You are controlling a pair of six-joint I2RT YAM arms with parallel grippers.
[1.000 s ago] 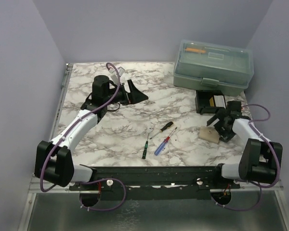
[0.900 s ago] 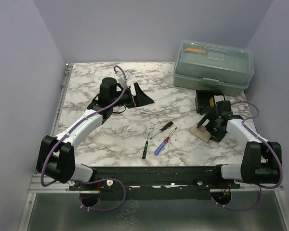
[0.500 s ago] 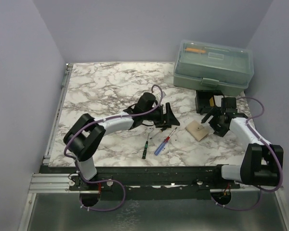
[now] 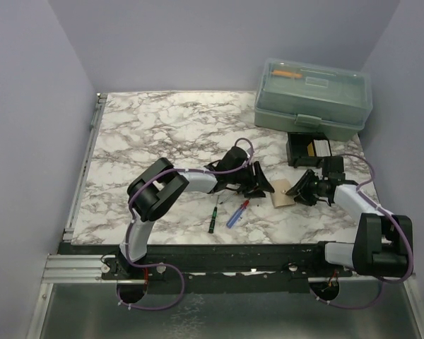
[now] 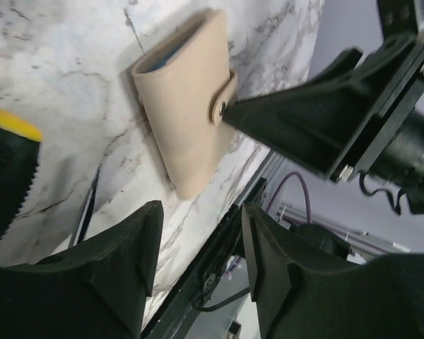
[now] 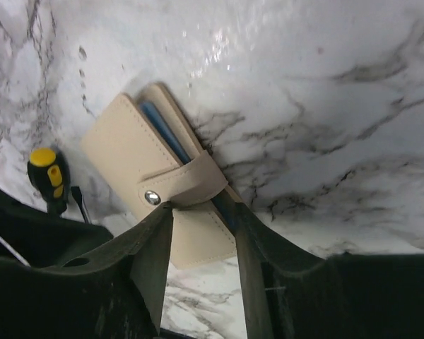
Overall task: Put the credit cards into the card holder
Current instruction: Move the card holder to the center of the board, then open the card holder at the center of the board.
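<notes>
The right gripper (image 6: pixel 201 212) sits low over the card holder (image 6: pixel 127 159), one fingertip touching the metal snap and the other at the far side of the closing strap, so the jaws straddle the strap; whether they are pinching it cannot be told. The left gripper (image 5: pixel 201 212) faces the holder from the opposite side, its jaws apart with nothing between them and not touching it. The card holder is a small tan fold-over wallet, lying flat and buttoned shut on the marble table (image 4: pixel 141 127), right of centre, between the two grippers. A thin blue edge of a credit card (image 6: pixel 166 134) shows inside the fold. A yellow and black screwdriver (image 6: pixel 46 169) lies just beside the holder's left end, and a blue screwdriver (image 4: pixel 237 213) and a green screwdriver (image 4: pixel 213 217) lie near it on the same side. A small black box (image 4: pixel 309 150) stands behind the holder, and a translucent green toolbox (image 4: pixel 314 99) fills the back right corner. Bare marble separates the holder from the table's near edge, and the left half of the table is open.
</notes>
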